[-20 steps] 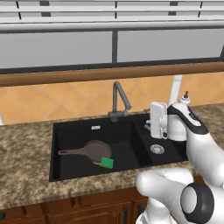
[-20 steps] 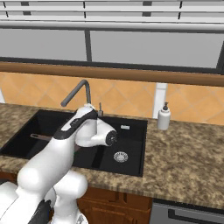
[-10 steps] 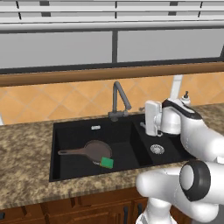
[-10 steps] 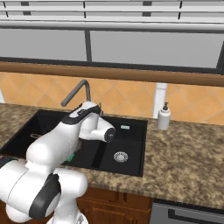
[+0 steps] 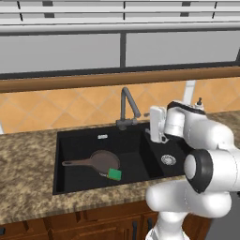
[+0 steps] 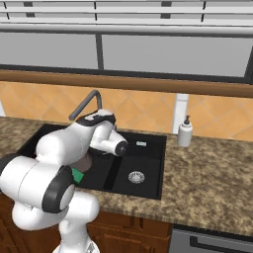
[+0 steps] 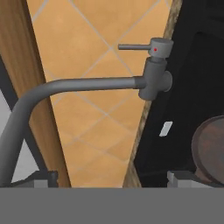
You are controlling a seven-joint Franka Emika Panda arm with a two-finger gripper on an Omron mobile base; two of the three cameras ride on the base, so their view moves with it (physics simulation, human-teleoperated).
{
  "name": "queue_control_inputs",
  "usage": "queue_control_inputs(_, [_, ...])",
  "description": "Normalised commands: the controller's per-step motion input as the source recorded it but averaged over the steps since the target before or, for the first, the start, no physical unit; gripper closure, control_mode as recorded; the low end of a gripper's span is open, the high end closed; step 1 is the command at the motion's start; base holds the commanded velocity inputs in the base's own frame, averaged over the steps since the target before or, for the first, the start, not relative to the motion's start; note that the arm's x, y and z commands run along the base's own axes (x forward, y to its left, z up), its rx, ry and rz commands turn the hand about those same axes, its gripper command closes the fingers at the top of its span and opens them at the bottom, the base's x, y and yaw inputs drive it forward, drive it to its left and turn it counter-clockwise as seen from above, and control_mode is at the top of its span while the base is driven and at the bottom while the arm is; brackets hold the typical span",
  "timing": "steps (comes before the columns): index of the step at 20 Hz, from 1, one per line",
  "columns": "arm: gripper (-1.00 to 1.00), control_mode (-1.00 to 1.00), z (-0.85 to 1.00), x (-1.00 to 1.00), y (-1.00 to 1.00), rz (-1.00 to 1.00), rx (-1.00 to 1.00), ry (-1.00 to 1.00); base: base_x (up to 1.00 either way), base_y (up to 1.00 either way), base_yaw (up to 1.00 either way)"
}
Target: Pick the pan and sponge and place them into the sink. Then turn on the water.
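The dark brown pan [image 5: 101, 161] lies in the wide basin of the black sink [image 5: 79, 140], its thin handle pointing left. The green sponge [image 5: 114, 174] rests against the pan's front right rim. My gripper [image 5: 151, 125] hovers over the divider between the basins, just right of the dark grey gooseneck faucet [image 5: 125, 106], and points at it. In the hand view the faucet's lever [image 7: 132, 46] and its body [image 7: 155, 72] are straight ahead, and the pan's edge [image 7: 213, 148] shows at the right. The fingertips [image 7: 43, 177] stand wide apart with nothing between them; the gripper [image 7: 113, 178] is open. No stream runs from the spout.
A white soap bottle [image 6: 185, 132] stands on the granite counter [image 6: 207, 173] right of the sink. The narrow basin holds a silver drain [image 5: 168, 160]. A wooden ledge [image 5: 93, 82] and a tiled wall run behind the faucet. My own arm hides much of the wide basin in the right base view.
The hand has shifted a little left, closer to the faucet, and the elbow has swung round. Pan and sponge have stayed put in the basin.
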Motion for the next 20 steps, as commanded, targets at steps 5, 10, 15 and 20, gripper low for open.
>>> queue_control_inputs(5, [-1.0, -1.0, -0.17, 0.34, 0.0, -0.04, 0.0, 0.0, 0.0, 0.0, 0.0])
queue_control_inputs(10, [-1.0, -1.0, -0.22, 0.32, 0.0, -0.06, 0.0, 0.0, 0.0, 0.0, 0.0])
queue_control_inputs(15, [-1.0, -1.0, -0.13, 0.3, 0.04, -0.06, 0.0, 0.0, 0.0, 0.0, 0.0])
queue_control_inputs(20, [-1.0, -1.0, -0.17, 0.39, 0.11, -0.06, 0.0, 0.0, 0.0, 0.0, 0.0])
